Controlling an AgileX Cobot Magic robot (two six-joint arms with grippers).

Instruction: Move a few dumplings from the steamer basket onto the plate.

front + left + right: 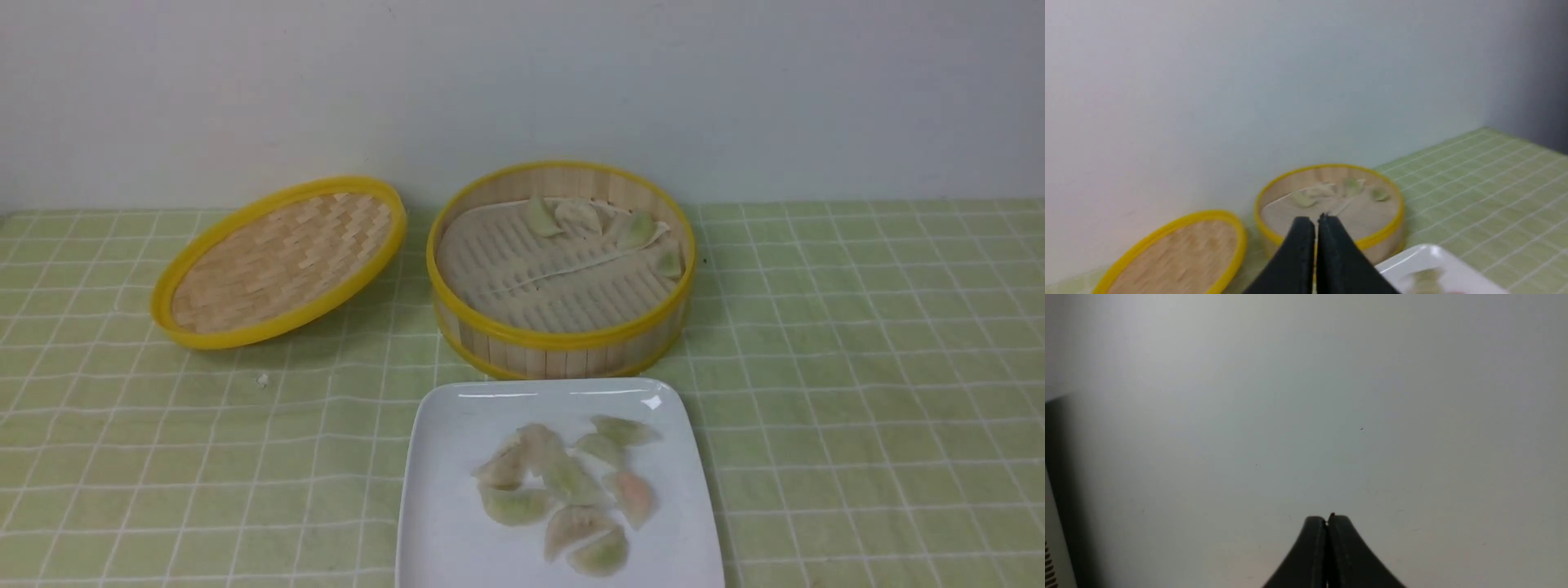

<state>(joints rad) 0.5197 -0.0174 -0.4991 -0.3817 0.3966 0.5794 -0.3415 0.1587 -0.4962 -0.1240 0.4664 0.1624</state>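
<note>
The steamer basket [563, 335] stands at the back centre, cloth-lined, with several dumplings [576, 216] lying along its far wall. Just in front of it the white square plate [445, 523] carries several dumplings [571, 482] in a loose cluster. Neither arm shows in the front view. In the left wrist view my left gripper [1316, 221] is shut and empty, held above and short of the basket [1380, 239], with the plate's corner [1412, 257] beside it. My right gripper [1327, 519] is shut and empty, facing a bare wall.
The shallow woven lid [277, 261] with a yellow rim lies tilted left of the basket. A green checked cloth [857, 367] covers the table. A small white crumb [263, 380] lies in front of the lid. A pale wall stands just behind.
</note>
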